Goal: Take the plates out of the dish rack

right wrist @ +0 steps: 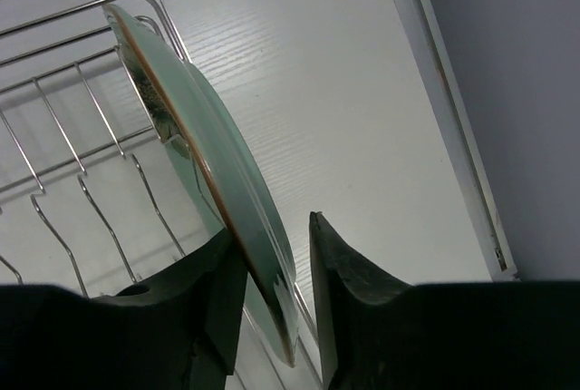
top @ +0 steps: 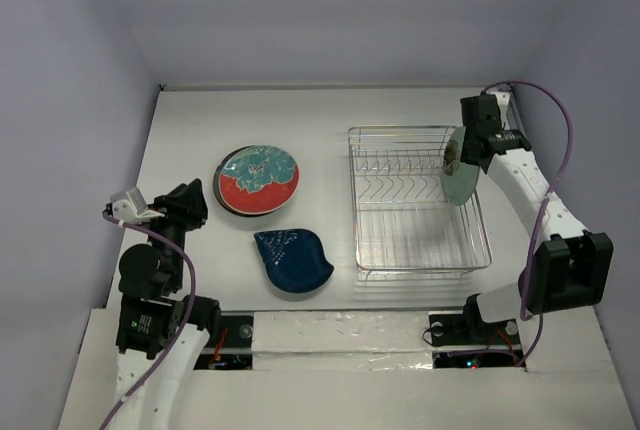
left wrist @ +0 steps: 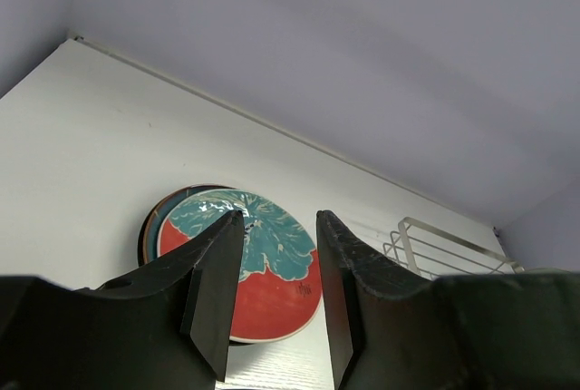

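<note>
The mint green plate (top: pixel 460 172) stands on edge at the right side of the dish rack (top: pixel 420 266), leaning, its rim running near to far. The right hand (right wrist: pixel 274 231) straddles that rim from above, but a sliver of light shows on one side, so I cannot tell whether it is clamped. The left hand (left wrist: pixel 276 218), apart and empty, hangs well off at the left by the red flowered plate (top: pixel 260 178) and navy leaf dish (top: pixel 292 260) on the tabletop (top: pixel 190 130); only the rack's wires crowd the lift.

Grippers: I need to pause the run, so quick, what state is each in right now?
Left gripper: open, empty.
Right gripper: around the rim of the mint green plate; firm grip cannot be told.
</note>
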